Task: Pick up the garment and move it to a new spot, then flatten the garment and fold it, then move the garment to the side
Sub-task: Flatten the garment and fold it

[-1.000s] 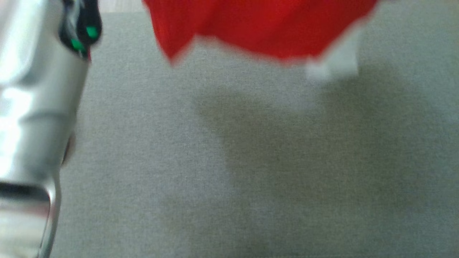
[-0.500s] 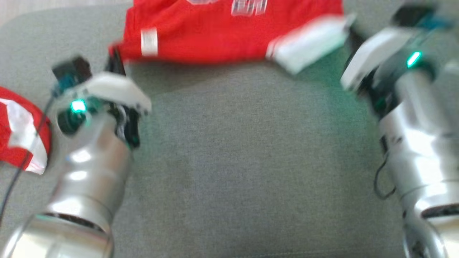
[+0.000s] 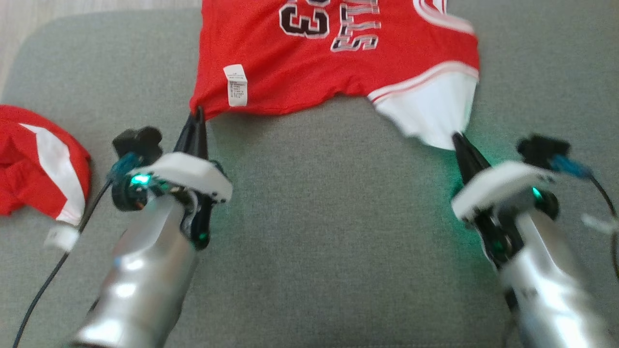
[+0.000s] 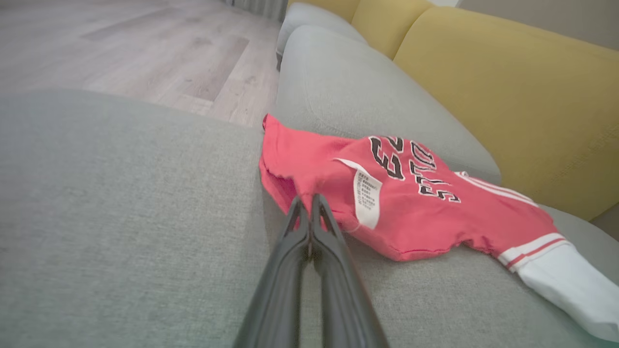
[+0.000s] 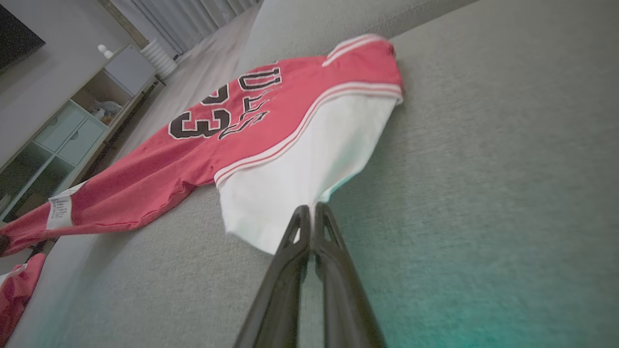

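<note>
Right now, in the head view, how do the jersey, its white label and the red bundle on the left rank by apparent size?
1. jersey: largest, even though the top edge cuts it off.
2. red bundle: much smaller, partly cut off at the left edge.
3. label: clearly smallest.

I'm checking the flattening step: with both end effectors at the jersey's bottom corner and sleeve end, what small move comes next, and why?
Probably ease the left end effector and right end effector slightly apart and back toward the robot. The left is shut on a hem corner of the jersey, the right on the end of its white sleeve, and the edge between them lies wavy on the cushion, so a light pull should flatten it.
</note>
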You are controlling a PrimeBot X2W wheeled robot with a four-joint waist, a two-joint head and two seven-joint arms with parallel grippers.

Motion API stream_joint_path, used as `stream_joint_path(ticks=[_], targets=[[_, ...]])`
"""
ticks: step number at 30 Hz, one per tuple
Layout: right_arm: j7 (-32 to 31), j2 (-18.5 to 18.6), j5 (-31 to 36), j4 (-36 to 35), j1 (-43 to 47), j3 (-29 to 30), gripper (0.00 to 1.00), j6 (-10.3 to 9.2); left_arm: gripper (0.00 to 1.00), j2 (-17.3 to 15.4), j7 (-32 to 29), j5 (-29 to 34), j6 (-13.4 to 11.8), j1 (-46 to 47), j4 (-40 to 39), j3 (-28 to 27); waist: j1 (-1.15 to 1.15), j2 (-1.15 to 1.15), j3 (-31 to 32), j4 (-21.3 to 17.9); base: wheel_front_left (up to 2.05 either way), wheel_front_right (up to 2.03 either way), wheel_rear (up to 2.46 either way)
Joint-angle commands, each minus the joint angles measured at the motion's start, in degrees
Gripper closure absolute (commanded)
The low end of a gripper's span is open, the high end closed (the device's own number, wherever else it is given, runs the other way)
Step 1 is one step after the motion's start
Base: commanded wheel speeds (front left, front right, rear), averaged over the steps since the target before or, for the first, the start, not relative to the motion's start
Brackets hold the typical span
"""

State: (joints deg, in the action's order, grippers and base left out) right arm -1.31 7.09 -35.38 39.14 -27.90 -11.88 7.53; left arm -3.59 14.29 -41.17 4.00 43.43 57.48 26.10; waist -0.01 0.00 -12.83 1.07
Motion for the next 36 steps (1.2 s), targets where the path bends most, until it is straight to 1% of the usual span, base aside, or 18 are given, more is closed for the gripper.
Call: stream_joint_path(ticks=[1, 4, 6, 7, 9, 12, 14, 16, 17, 20, 22, 25, 27, 31, 33, 36], targets=[[0.5, 0.8, -0.5, -4.3, 2.4, -0.8, 1.0, -0.04, 1.0, -3.4, 0.7, 1.3, -0.7, -2.1, -3.6, -2.2, 0.01, 0.0, 1.1, 0.0, 0.0, 0.0, 0.0], [-1.7, 2.8, 0.4, -15.6, 11.5, 1.9, 1.0, -0.04, 1.0, -6.5, 0.7, 4.1, -2.8, -10.5, -14.1, -4.3, 0.01, 0.0, 2.9, 0.1, 0.0, 0.0, 0.0], [-5.0, 3.2, 2.0, -23.7, 18.2, 5.0, 1.0, -0.04, 1.0, -8.7, 0.7, 5.0, -4.6, -16.3, -21.0, -5.0, 0.01, 0.0, 4.1, 0.1, 0.0, 0.0, 0.0], [-7.2, 2.9, 3.1, -28.0, 21.6, 6.9, 1.0, -0.04, 1.0, -10.0, 0.5, 5.4, -5.8, -19.2, -24.7, -5.1, 0.01, 0.0, 4.7, 0.1, 0.0, 0.0, 0.0], [-12.5, 1.2, 5.3, -36.7, 28.5, 10.8, 1.0, -0.04, 1.0, -12.3, -1.8, 5.5, -8.5, -25.0, -33.2, -5.3, 0.01, 0.0, 5.6, 0.3, 0.0, 0.0, 0.0], [-20.5, -1.9, 8.4, -49.6, 37.4, 15.2, 1.0, -0.04, 1.0, -16.0, -7.1, 5.9, -13.7, -33.4, -47.5, -5.9, 0.01, 0.0, 6.3, 0.5, 0.0, 0.0, 0.0], [-25.4, -3.2, 9.5, -56.6, 41.9, 16.9, 1.0, -0.04, 1.0, -18.3, -10.5, 6.1, -17.0, -38.3, -56.5, -6.5, 0.01, 0.0, 6.4, 0.5, 0.0, 0.0, 0.0], [-29.8, -3.9, 10.1, -61.8, 45.6, 18.0, 1.0, -0.04, 1.0, -20.3, -14.0, 6.1, -20.1, -42.9, -64.2, -7.0, 0.01, 0.0, 6.5, 0.3, 0.0, 0.0, 0.0], [-29.8, -3.9, 10.1, -61.8, 45.6, 18.0, 1.0, -0.04, 1.0, -20.3, -14.0, 6.1, -20.1, -42.9, -64.2, -7.0, 0.01, 0.0, 6.5, 0.3, 0.0, 0.0, 0.0], [-34.6, -4.2, 9.7, -66.6, 49.4, 19.6, 1.0, -0.04, 1.0, -22.6, -18.5, 6.0, -23.7, -48.0, -72.5, -7.6, 0.01, 0.0, 6.5, 0.0, 0.0, 0.0, 0.0], [-35.9, -4.2, 8.6, -67.8, 50.3, 20.6, 1.0, -0.04, 1.0, -23.8, -21.3, 5.6, -24.8, -50.2, -75.6, -7.5, 0.01, 0.0, 6.4, -0.2, 0.0, 0.0, 0.0], [-37.7, -4.2, 7.8, -67.2, 49.8, 20.7, 1.0, -0.04, 1.0, -24.8, -24.7, 4.1, -25.0, -51.0, -76.8, -7.3, 0.01, 0.0, 6.0, -0.3, 0.0, 0.0, 0.0], [-39.1, -4.2, 7.6, -65.5, 48.4, 20.6, 1.0, -0.04, 1.0, -25.0, -26.6, 2.8, -24.2, -50.0, -76.1, -7.0, 0.01, 0.0, 5.5, 0.0, 0.0, 0.0, 0.0], [-42.2, -4.2, 9.2, -62.2, 42.1, 19.7, 1.0, -0.04, 1.0, -24.5, -30.0, -1.2, -21.1, -45.7, -71.2, -6.7, 0.01, 0.0, 3.2, 0.5, 0.0, 0.0, 0.0], [-43.8, -4.2, 8.6, -59.6, 37.4, 18.8, 1.0, -0.04, 1.0, -24.3, -31.4, -3.1, -19.3, -42.8, -67.9, -6.9, 0.01, 0.0, 1.8, 0.6, 0.0, 0.0, 0.0], [-46.6, -3.8, 9.5, -55.3, 29.9, 17.9, 1.0, -0.04, 1.0, -23.9, -33.0, -5.1, -16.7, -38.0, -63.1, -7.0, 0.01, 0.0, 0.1, 1.1, 0.0, 0.0, 0.0]])
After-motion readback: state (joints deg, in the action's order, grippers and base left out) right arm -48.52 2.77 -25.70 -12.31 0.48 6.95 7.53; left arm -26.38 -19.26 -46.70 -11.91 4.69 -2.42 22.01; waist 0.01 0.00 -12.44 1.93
